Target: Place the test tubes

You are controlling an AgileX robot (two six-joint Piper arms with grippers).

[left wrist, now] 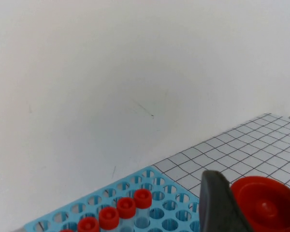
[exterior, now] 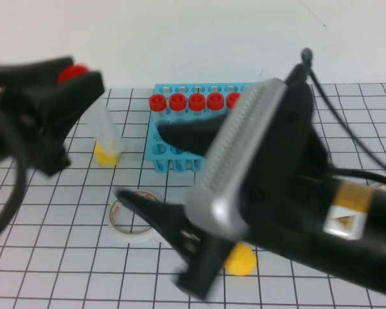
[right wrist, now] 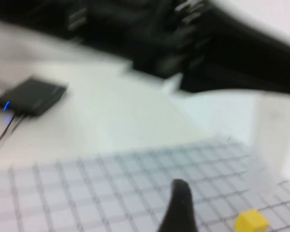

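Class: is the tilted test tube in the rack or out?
Out: left gripper holds the test tube by its red cap, left of the blue rack; right gripper hangs open before the rack.

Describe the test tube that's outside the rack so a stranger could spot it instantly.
Find the blue rack at the back of the gridded table. Just left of it, the left pincer grips a test tube by its red cap, while the open right pincer hovers before the rack. Unlike the upright racked tubes, this one hangs tilted.
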